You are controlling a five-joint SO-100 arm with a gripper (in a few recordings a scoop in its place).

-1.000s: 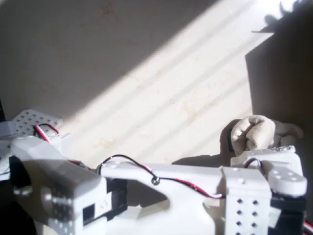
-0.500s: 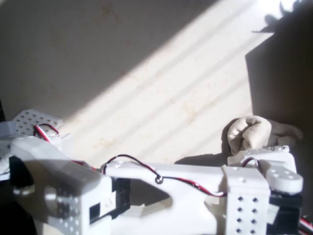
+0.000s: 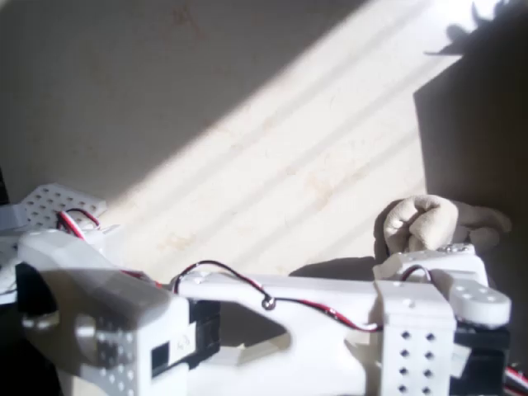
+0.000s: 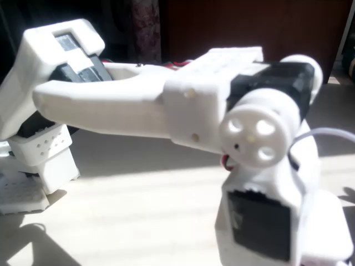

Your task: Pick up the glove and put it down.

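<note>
The cream-white glove [image 3: 425, 223] lies bunched up on the sunlit table at the right of the overhead view, partly in shadow. My gripper [image 3: 427, 257] points down right at the glove's near edge, and its white head covers that edge. The fingers are hidden under the head, so I cannot tell whether they are open or shut on the glove. In the fixed view the white arm [image 4: 166, 105] crosses the picture close up, with its wrist servo [image 4: 260, 221] at the lower right.
A white perforated base plate [image 3: 58, 202] sits at the left edge, next to the arm's shoulder [image 4: 33, 160]. A broad dark shadow [image 3: 478, 124] covers the table's right side. Bare sunlit tabletop [image 3: 289, 165] stretches beyond the arm.
The gripper head has shifted slightly left. A bit more of the glove shows, spread further right.
</note>
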